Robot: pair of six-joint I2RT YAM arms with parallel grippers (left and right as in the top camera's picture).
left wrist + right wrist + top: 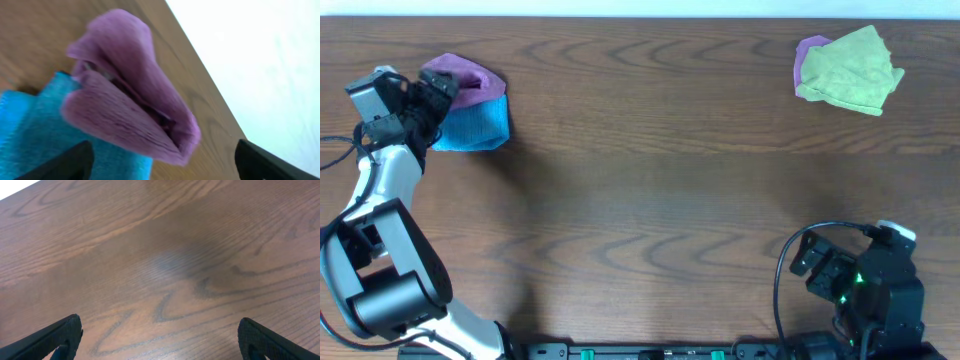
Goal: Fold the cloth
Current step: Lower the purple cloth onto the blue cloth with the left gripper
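Observation:
A folded purple cloth (pixel 466 78) lies on top of a folded blue cloth (pixel 477 125) at the far left of the table. My left gripper (pixel 438 92) hovers right beside them, open, with nothing between its fingers. In the left wrist view the purple cloth (pixel 125 95) fills the middle, the blue cloth (pixel 35 135) lies under it, and the left gripper (pixel 162 167) is spread wide. A crumpled green cloth (pixel 852 70) lies over another purple cloth (pixel 807 52) at the far right. My right gripper (pixel 160 342) is open above bare wood near the front right.
The wooden table (pixel 650 180) runs wall to wall in the overhead view. Its far edge passes close behind the left pile, shown in the left wrist view (pixel 210 85). My right arm's base (pixel 865 285) sits at the front right.

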